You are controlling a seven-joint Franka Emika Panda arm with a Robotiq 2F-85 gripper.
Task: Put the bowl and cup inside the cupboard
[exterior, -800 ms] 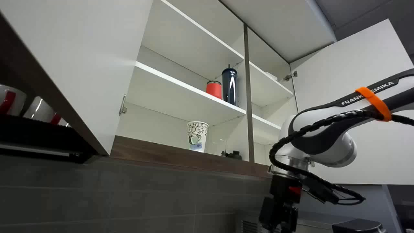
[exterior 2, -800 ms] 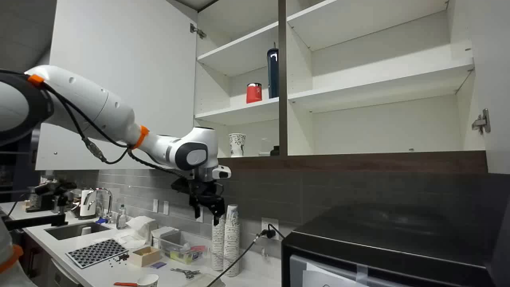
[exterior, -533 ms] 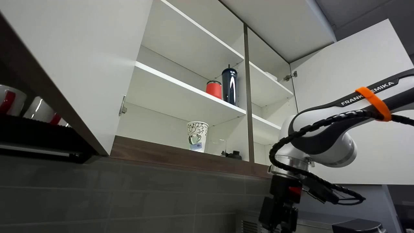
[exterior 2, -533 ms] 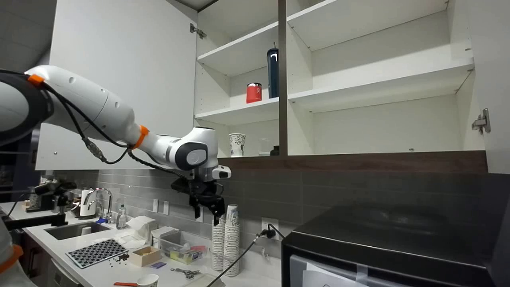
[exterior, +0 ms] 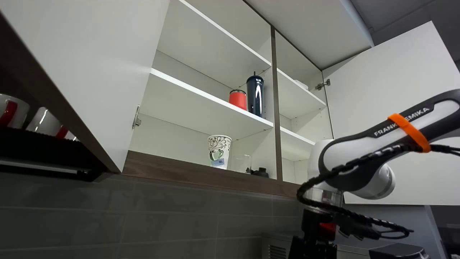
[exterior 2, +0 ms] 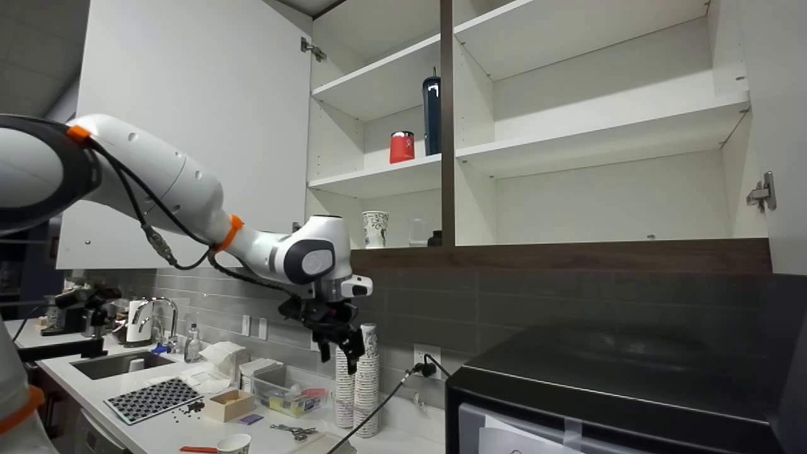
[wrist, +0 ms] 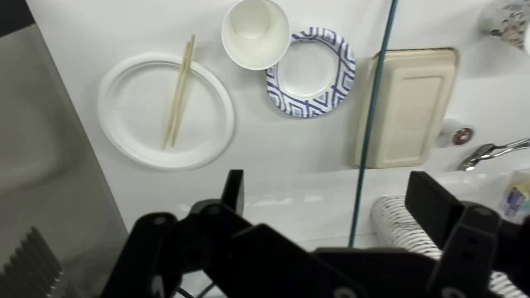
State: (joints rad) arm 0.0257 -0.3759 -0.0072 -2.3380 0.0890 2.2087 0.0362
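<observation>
The white cupboard [exterior 2: 599,120] with a brown bottom edge stands open in both exterior views [exterior: 201,176]. In the wrist view a small round dish [wrist: 308,68] with a blue geometric rim, possibly the bowl, lies on the counter; its depth is unclear. A plain white cup [wrist: 256,35] overlaps its edge. A printed white vessel [wrist: 507,25] is cut off at top right. No squat mug with a side handle shows clearly. My gripper [wrist: 331,190] is open and empty, fingers wide apart. In an exterior view it [exterior 2: 338,362] hangs below the cupboard, before the cup stacks.
A white plate [wrist: 165,111] holds chopsticks. A beige tray [wrist: 410,107] and a thin glass-like edge [wrist: 372,103] lie nearby. Cup stacks [exterior 2: 367,391] and a black appliance [exterior 2: 605,391] flank the gripper. The cupboard holds a tapered printed cup [exterior: 219,151], red tumbler [exterior: 237,99] and dark bottle [exterior: 255,95].
The arm and gripper have moved down in both exterior views, and slightly right in the view with the sink. The cupboard's contents have not moved.
</observation>
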